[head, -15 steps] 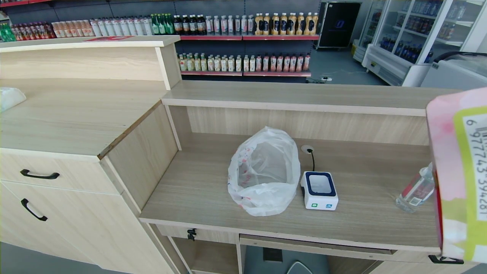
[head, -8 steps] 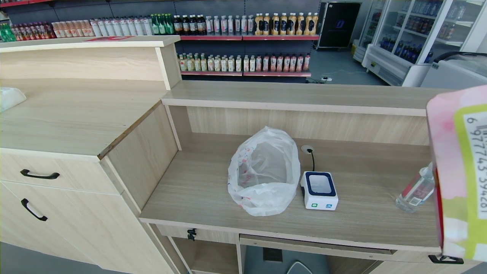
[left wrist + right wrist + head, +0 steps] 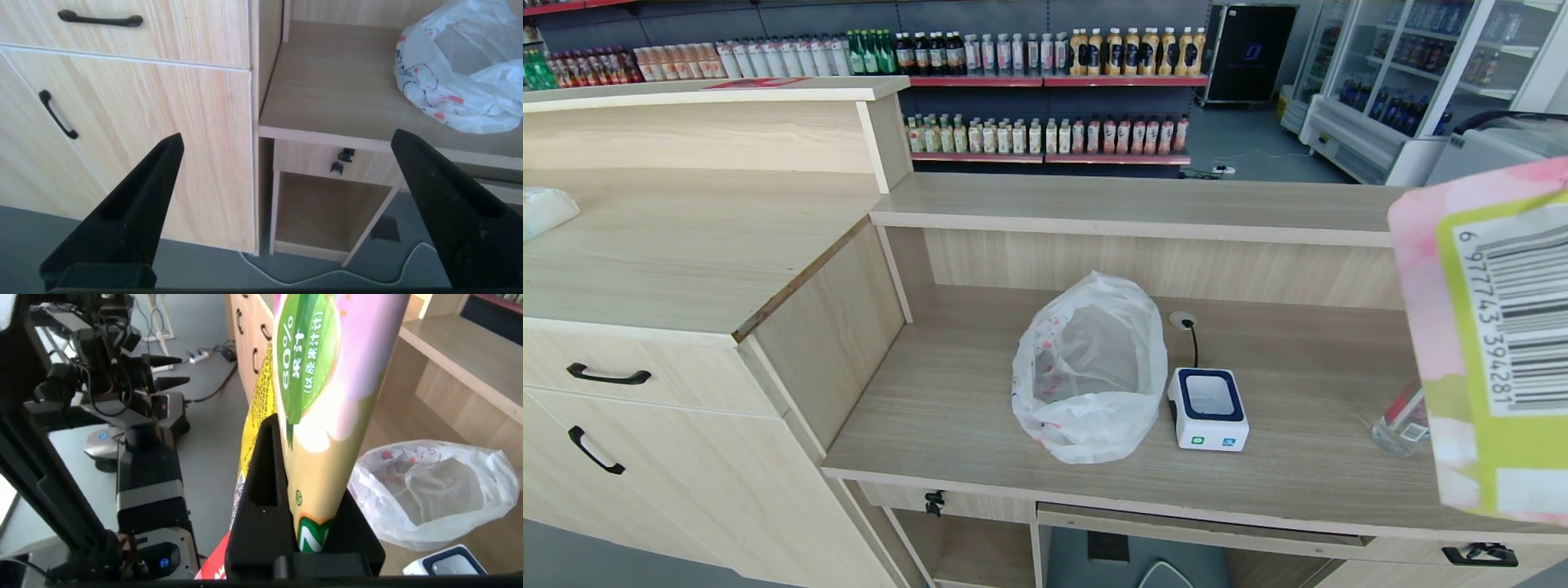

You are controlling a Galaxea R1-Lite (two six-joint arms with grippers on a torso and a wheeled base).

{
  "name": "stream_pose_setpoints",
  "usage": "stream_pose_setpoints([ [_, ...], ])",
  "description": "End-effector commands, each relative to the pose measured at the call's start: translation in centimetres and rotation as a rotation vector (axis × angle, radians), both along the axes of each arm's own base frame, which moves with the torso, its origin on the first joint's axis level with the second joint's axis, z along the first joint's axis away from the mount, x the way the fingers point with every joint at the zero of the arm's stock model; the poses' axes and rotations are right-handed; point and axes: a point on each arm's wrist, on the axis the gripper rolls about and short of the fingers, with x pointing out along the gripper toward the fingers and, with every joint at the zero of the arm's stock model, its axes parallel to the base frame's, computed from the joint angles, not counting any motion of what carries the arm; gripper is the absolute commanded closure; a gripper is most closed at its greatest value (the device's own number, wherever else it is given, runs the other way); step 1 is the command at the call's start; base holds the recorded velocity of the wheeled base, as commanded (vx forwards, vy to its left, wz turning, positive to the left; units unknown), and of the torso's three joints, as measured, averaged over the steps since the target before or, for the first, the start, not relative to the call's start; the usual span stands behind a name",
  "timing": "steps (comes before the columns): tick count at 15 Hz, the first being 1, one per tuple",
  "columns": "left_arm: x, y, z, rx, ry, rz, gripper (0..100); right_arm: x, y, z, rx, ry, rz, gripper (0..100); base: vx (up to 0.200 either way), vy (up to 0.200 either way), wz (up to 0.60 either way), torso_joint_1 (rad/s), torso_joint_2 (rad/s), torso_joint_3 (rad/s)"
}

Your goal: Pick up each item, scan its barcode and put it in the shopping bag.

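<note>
Right hand (image 3: 309, 516) clamped on packet (image 3: 1486, 343); left hand (image 3: 286, 137) spread wide.
Packet stands lengthwise out of my grip, near upright, slightly tilted, barcode facing me.

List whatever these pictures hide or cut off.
Head view: the bottle is partly hidden behind the held package.
Head view: the package is cut off by the right edge.
Right wrist view: the scanner is cut off by the picture's edge.

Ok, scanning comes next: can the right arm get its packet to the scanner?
Likely yes: the right gripper holds the packet raised on the right, and the scanner lies face up on the counter with nothing over it, the shopping bag beside it.
</note>
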Motion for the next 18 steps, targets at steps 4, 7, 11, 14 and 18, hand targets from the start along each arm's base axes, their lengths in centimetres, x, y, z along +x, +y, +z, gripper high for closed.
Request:
stream_pose_setpoints([
  [4,0.0,0.0,0.0,-0.001,0.000,0.000,0,2.2,-3.1,-0.5,0.049,0.122,-0.307,100,0.000,0.000,0.00,0.000,0.00,0.000],
  [7,0.0,0.0,0.0,-0.001,0.000,0.000,0,2.2,-5.9,-3.2,0.111,0.266,-0.696,100,0.000,0.000,0.00,0.000,0.00,0.000],
  [11,0.0,0.0,0.0,-0.001,0.000,0.000,0,4.6,-8.3,-4.7,0.112,0.356,-0.801,100,0.000,0.000,0.00,0.000,0.00,0.000],
  [14,0.0,0.0,0.0,-0.001,0.000,0.000,0,5.8,-9.3,-4.8,0.053,0.332,-0.827,100,0.000,0.000,0.00,0.000,0.00,0.000],
  [18,0.0,0.0,0.0,-0.001,0.000,0.000,0,7.6,-9.6,-6.7,-0.123,0.262,-0.797,100,0.000,0.000,0.00,0.000,0.00,0.000],
])
